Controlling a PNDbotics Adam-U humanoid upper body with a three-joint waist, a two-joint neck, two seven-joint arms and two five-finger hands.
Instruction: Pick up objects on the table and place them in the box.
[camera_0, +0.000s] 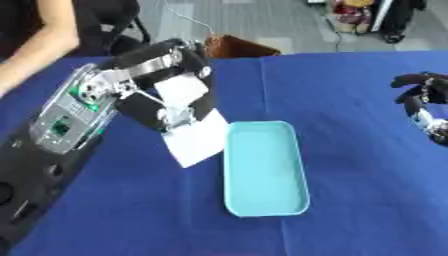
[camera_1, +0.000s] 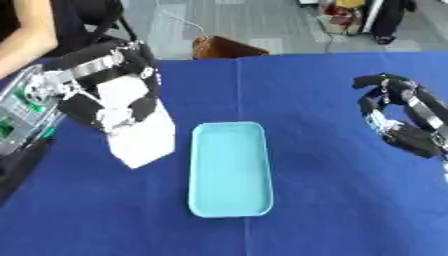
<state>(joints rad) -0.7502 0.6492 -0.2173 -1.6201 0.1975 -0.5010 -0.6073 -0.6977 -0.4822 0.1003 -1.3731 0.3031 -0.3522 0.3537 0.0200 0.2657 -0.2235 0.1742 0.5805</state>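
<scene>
My left hand (camera_0: 171, 82) hangs over the blue table, just left of the light blue tray (camera_0: 262, 200). Its fingers are curled on a white rectangular object (camera_0: 197, 135), flat like a packet or a sheet, which hangs down with its lower edge beside the tray's near-left rim. The tray is long, shallow and empty. At the right edge my right hand (camera_1: 398, 117) hovers above the cloth with its fingers curled and nothing in them.
A blue cloth (camera_0: 350, 100) covers the table. A brown object (camera_0: 236, 46) stands just beyond the far edge. A person's bare arm (camera_0: 35, 47) shows at the upper left, off the table.
</scene>
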